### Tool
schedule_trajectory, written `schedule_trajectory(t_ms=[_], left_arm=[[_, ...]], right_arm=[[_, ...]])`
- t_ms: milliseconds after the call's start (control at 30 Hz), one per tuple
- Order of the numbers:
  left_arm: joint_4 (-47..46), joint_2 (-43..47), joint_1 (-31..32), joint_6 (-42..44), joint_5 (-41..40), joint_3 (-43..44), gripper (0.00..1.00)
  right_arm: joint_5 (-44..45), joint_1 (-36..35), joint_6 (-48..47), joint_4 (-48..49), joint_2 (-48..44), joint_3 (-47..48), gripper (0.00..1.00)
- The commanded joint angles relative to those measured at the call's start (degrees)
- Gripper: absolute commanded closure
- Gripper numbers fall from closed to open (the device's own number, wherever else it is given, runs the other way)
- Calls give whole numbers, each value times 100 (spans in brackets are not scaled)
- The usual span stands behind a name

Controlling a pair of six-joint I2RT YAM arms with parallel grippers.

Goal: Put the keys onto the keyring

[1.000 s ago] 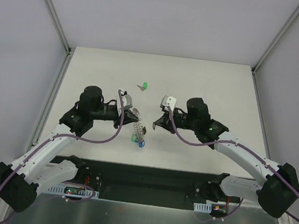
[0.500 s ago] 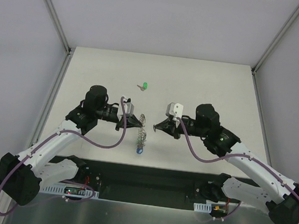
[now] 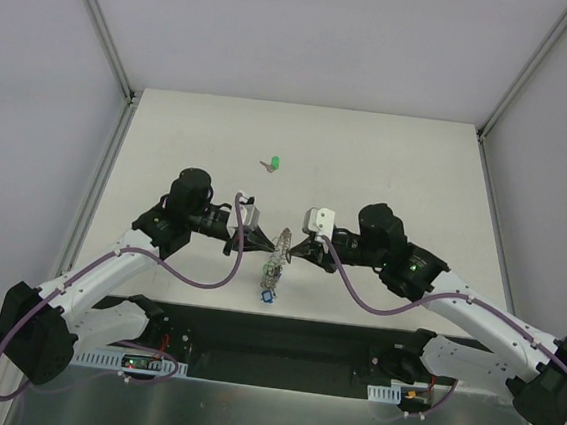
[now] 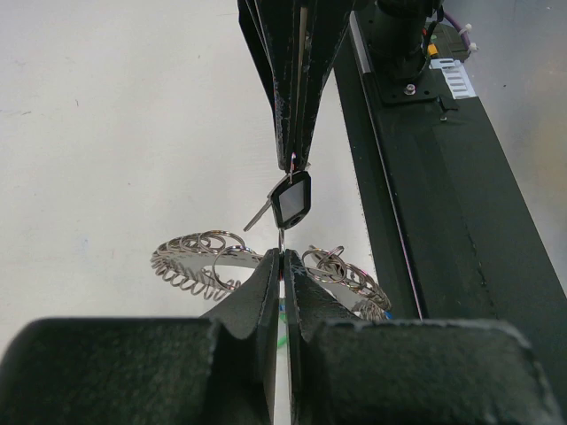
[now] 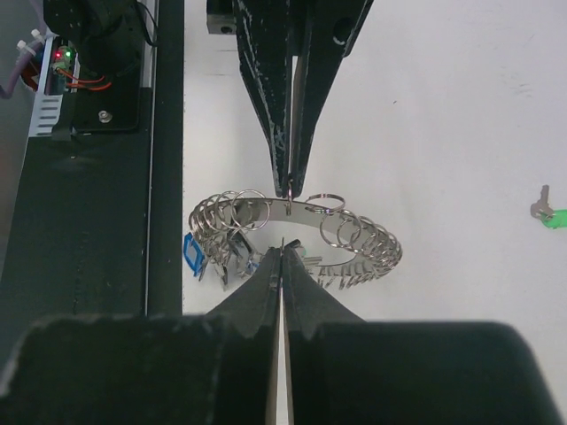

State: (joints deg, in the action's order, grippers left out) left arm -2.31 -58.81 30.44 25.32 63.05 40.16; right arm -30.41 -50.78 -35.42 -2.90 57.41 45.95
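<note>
Jaws of the left gripper [image 4: 282, 259] are pressed together on the rim of the keyring [image 5: 266, 211]. They hold it up off the counter [image 3: 399, 163], in the space between the two arms. Jaws of the right gripper [image 5: 282, 251] are pressed together too, and they seem to pinch the tiny loop at the top of the black key [image 4: 291, 200]. That key sits right between the two sets of tips, very close to the ring, but the pictures do not show if it is hooked on yet. The blue key [image 5: 192, 251] hangs on the side of the ring nearest the arm bases, so that one looks done. The step in hand looks like getting the black key onto one of the little wire loops around the rim. The next move should be small and slow. The left arm has to keep the ring from turning, and the right arm has to slide the key's loop onto a wire loop. The wires are thin, so the key could slip off or miss. Farther back, the green key [image 3: 275, 163] lies alone on the counter, well apart from both arms. It looks like the one to fetch after this.
</note>
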Motion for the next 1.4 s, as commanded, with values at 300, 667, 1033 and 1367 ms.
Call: schedule_trajectory(t_ms=[300,667,1033,1367], left_arm=[[-1263,203,68,-528,481,-237,100],[-1896,141,156,-1108,489,-404,100],[-1993,62,182,-1205,481,-413,100],[-1993,1,235,-1214,498,-404,100]], right_arm=[[9,-142,-70,157,-19,-43,99],[352,-186,18,457,-54,-175,99],[194,-186,0,421,-98,-174,99],[203,-186,70,624,-248,-271,99]])
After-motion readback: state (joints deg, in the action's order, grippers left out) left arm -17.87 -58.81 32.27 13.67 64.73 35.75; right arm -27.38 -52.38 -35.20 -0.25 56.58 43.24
